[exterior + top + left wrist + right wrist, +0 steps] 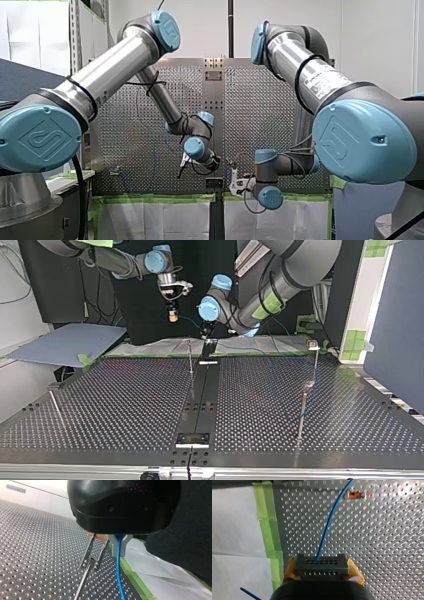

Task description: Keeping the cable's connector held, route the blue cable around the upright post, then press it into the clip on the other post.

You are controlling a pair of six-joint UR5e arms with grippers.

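Closest to the lens, in the right wrist view, the connector (321, 565) sits clenched between the yellow pads (290, 571) of my right gripper (322, 572). The blue cable (327, 527) leaves its upper face and arcs away over the perforated bench (387, 542).

Across the top view from its left stand a leaning rod (56, 409), then my right gripper raised well above the bench. Next come a slim centre post (190, 356), my left gripper (206, 334) near it, and a tall post (303, 407) well apart at the right.

In the left wrist view the left jaws look closed on the cable, which drops from between the grey fingertips (113, 544). It runs just beside a forked post (90, 559) without touching it. That fork is probably the clip.

I judge the cable light, thin and limp. It should sag and trail whichever gripper leads, and may slip through a loose pinch. The connector is a rigid block, best gripped across its flat sides as it is now. The cable is best guided a little way along, so nothing tugs where it enters the block.

Most of the left jaws hide under the black housing (125, 505). The cable between the two grippers is barely traceable in the top and front views. I cannot tell which post there matches the forked one. A second blue stretch beside the right gripper is cut off.
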